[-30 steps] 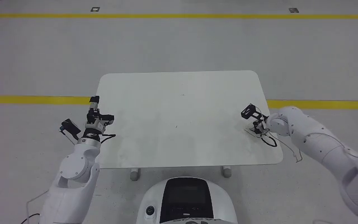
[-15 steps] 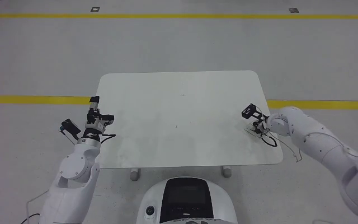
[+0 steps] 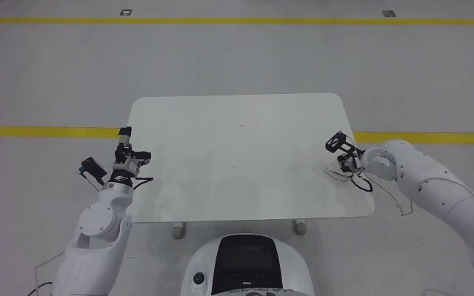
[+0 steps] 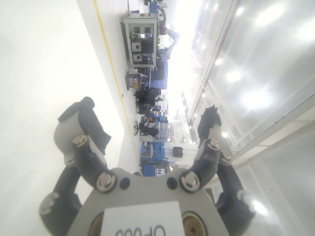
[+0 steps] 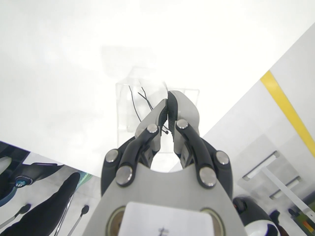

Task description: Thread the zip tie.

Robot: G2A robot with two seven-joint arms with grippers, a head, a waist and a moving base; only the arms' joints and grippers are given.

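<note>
Thin black zip ties [image 5: 137,100] lie in a clear shallow tray [image 5: 121,114] at the right edge of the white table [image 3: 237,155]. My right gripper [image 5: 167,108] hangs just over that tray, its jaws pressed together. One black zip tie runs beneath the fingertips, and its small head [image 5: 167,131] shows in the gap behind them. From above, the right gripper [image 3: 342,157] sits by the clear tray [image 3: 335,175]. My left gripper [image 3: 126,148] is at the table's left edge, open and holding nothing. In its wrist view the left gripper [image 4: 150,114] faces out into the room.
A black cable loop [image 3: 360,185] hangs by the right wrist near the table's front right corner. Yellow floor lines [image 3: 67,132] run on both sides of the table. The table's middle is bare white surface.
The right gripper has risen slightly over the tray. The left arm has kept still.
</note>
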